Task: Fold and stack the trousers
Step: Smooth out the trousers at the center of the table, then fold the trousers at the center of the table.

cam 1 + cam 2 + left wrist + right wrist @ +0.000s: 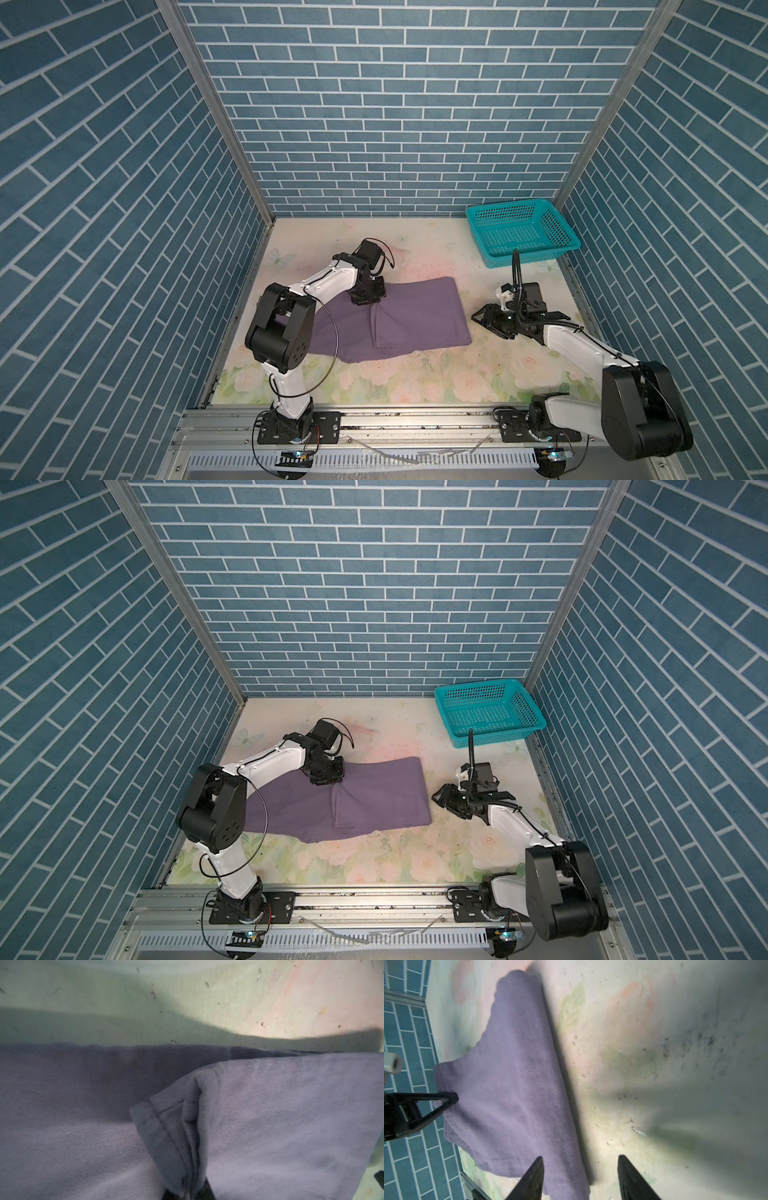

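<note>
Right arm (pixel 582 349) extends from the near rail, and the right gripper (pixel 580 1159) is spread and empty just beside the trousers (pixel 419 316), which lie folded on the table (pixel 415 374), well apart from the teal basket (pixel 559 228). Left gripper (pixel 368 297) sits on their far edge; it clamps a fold of the cloth.

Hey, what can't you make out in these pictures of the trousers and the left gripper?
- Left gripper: tips hidden under its own body in both top views but visible at the bottom edge of the left wrist view, closed on a fold of the trousers.
- Trousers' end by the left arm: covered by that arm in both top views.
- Table specks: too blurred to identify in the right wrist view.
</note>
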Action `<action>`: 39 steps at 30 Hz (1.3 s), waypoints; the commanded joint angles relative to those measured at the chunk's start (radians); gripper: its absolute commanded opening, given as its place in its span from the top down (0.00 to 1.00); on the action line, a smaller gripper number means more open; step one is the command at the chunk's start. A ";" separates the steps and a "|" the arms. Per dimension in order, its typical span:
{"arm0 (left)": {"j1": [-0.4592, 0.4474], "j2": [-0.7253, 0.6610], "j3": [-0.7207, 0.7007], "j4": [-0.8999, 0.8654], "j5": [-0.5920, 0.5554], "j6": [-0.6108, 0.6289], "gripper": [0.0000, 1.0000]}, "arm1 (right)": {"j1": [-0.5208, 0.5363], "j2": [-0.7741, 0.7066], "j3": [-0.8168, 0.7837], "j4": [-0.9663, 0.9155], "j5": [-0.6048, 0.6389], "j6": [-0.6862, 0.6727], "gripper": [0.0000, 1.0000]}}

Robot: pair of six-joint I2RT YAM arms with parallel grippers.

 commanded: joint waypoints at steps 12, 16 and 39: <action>0.103 -0.205 -0.085 -0.077 -0.064 0.002 0.52 | 0.141 0.359 0.161 0.199 0.034 -0.014 0.33; 0.174 -0.302 -0.152 -0.071 -0.055 -0.001 0.52 | 0.146 0.419 0.152 0.275 -0.002 0.028 0.44; 0.364 -0.535 -0.310 -0.030 0.020 0.045 0.50 | 0.128 0.220 0.167 -0.014 0.127 -0.061 1.00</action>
